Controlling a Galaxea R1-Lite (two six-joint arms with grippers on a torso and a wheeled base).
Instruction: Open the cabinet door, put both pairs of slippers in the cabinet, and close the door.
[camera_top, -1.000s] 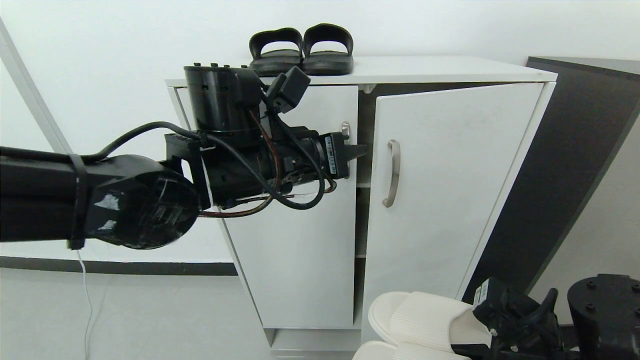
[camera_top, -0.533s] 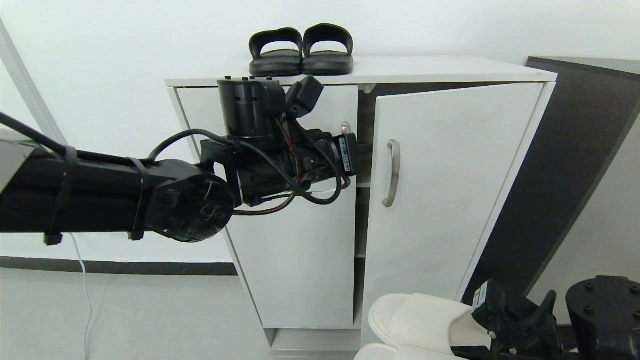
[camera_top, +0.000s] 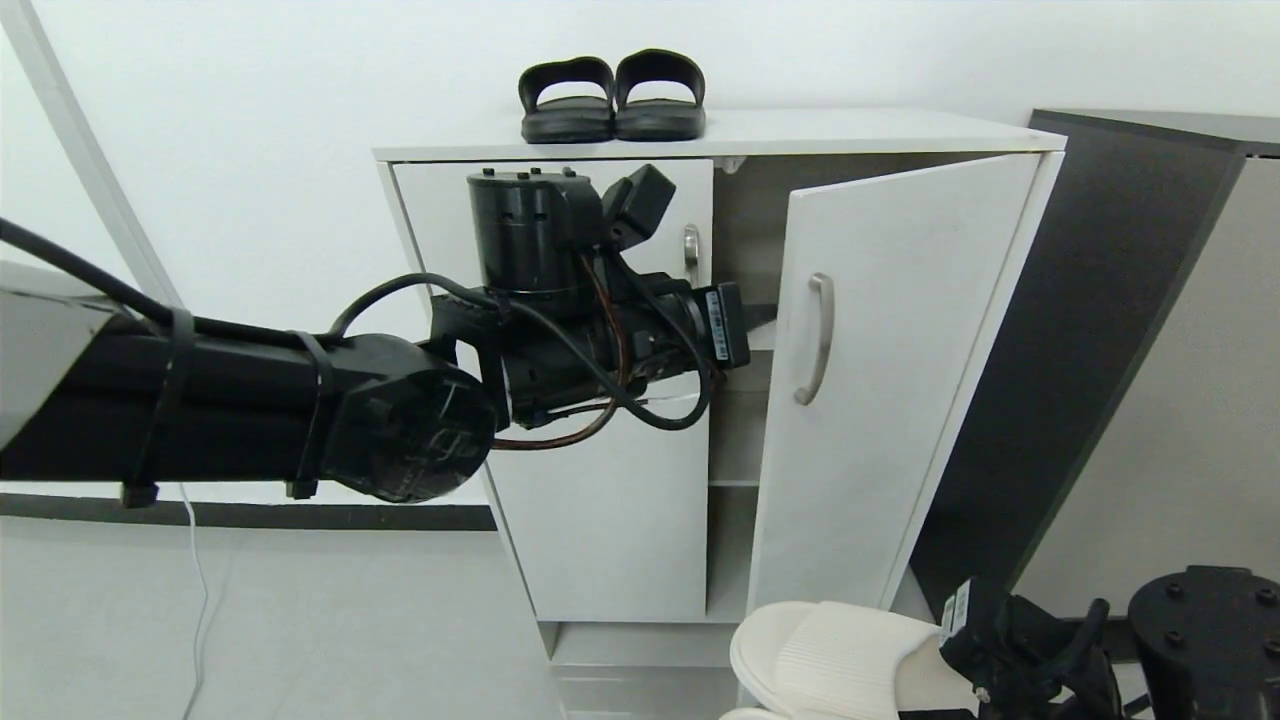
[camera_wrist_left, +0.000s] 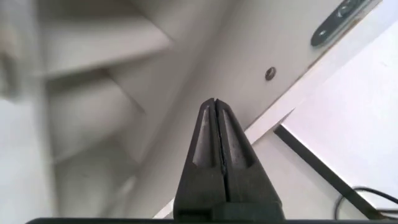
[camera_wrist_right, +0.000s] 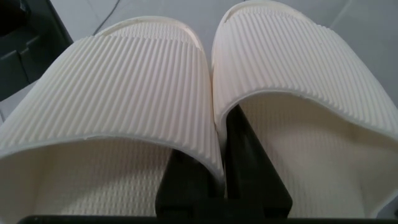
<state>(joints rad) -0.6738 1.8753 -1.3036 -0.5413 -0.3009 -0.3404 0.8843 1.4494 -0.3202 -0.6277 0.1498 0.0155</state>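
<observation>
we are holding our left hand (camera_top: 762, 315) out level in front of the cabinet (camera_top: 900, 130). its fingers are pressing flat together with nothing between them, and its tip is sitting in the dark gap between the two doors. the right door (camera_top: 900, 400) is standing partly open, swung out toward us from the cabinet's right side, and its bar handle (camera_top: 815, 338) is hanging just beside the hand's tip. we cannot tell whether the fingers are touching the door's inner edge. the left door (camera_top: 600, 520) is lying shut against the frame, and the arm is crossing in front of its upper half. through the gap we are seeing the edges of the shelves (camera_top: 735, 482) inside. the black slippers (camera_top: 612, 95) are sitting side by side on the cabinet's top, toward its left half. our right hand (camera_wrist_right: 222, 155) is hanging low in front of the open door, clenched on the white slippers (camera_top: 830, 655). its fingers are pinching the inner side walls of the two ribbed straps together, so we are carrying the pair side by side, with the pale floor (camera_top: 300, 620) showing beyond the toes.
</observation>
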